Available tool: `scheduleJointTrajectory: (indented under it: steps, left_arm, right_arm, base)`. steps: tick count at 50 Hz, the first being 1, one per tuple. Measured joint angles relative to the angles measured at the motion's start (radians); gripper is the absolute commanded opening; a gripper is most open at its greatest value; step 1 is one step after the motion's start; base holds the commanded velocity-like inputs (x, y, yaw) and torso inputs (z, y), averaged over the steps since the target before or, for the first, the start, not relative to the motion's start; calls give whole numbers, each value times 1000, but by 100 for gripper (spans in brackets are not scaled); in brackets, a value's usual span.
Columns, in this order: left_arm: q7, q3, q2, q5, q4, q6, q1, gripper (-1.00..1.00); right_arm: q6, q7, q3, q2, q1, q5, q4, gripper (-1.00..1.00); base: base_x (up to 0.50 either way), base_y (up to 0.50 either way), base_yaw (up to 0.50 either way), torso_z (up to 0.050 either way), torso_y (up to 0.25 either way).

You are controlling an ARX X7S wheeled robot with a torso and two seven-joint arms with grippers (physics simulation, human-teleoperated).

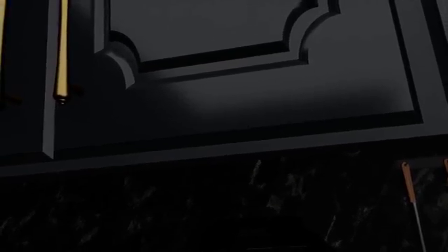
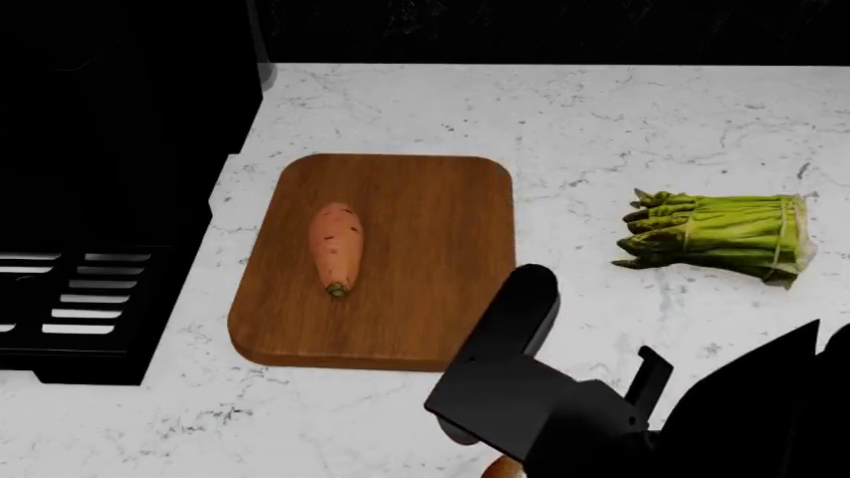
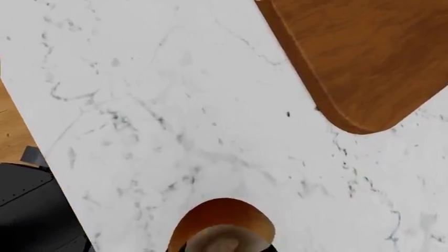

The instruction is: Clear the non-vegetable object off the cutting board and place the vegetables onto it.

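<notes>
The reddish-brown cutting board lies on the white marble counter, and the orange sweet potato rests lengthwise on its left half. The green asparagus bundle lies on the counter to the right, off the board. My right arm hangs over the counter just in front of the board's near right corner. The right gripper is shut on the mushroom, whose tan-brown cap shows between dark jaws above bare marble. A sliver of the mushroom peeks out under the arm. The left gripper shows in no view.
A black stove with grates borders the counter on the left. The left wrist view shows a dark panelled cabinet door with a gold handle. The counter's front edge and wooden floor appear in the right wrist view.
</notes>
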Motion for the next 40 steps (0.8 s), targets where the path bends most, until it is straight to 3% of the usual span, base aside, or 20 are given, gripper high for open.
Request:
scheduleJointTrajectory:
  steps: [22, 40]
  left_arm:
    - [-14, 2, -9, -23, -6, 11, -1, 100]
    - [-24, 6, -21, -39, -10, 17, -1, 100]
  right_arm:
    - [27, -61, 60, -47, 151, -25, 66, -100]
    - [-125, -217, 63, -220, 128, -239, 340, -100]
  base:
    - [0, 0, 0, 0, 0]
    - [0, 0, 0, 0, 0]
